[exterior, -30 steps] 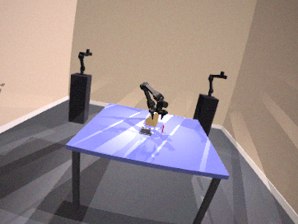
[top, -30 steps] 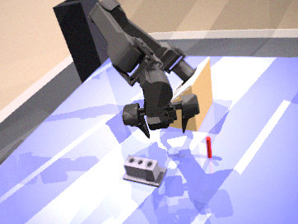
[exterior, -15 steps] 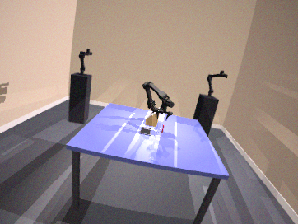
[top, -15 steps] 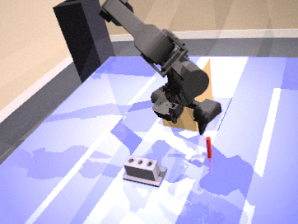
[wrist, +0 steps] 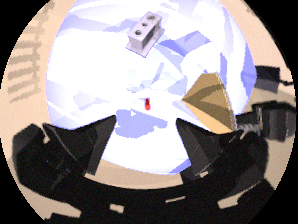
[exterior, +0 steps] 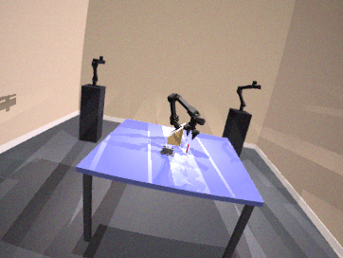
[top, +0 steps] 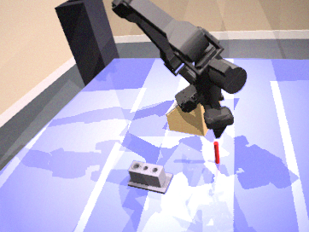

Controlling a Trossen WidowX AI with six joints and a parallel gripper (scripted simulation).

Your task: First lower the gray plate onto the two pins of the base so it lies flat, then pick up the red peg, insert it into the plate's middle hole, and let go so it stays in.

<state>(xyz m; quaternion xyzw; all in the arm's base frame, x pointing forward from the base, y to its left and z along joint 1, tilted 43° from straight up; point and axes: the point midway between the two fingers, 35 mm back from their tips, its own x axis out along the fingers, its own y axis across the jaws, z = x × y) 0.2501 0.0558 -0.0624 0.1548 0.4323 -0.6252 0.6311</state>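
Observation:
The gray plate shows three holes in a row and lies level on top of the gray base; no pins stand out above it. The two look like one dark block in the exterior view. The red peg stands upright on the table, apart from the base. My gripper is open and empty. It hangs above the peg, whose red end shows just beyond the gap between the fingertips in the wrist view.
A tan wedge-shaped block with a pale face stands behind the base, close to my arm. The blue table carries light stripes and shadows. Dark pedestals with other arms stand beyond it.

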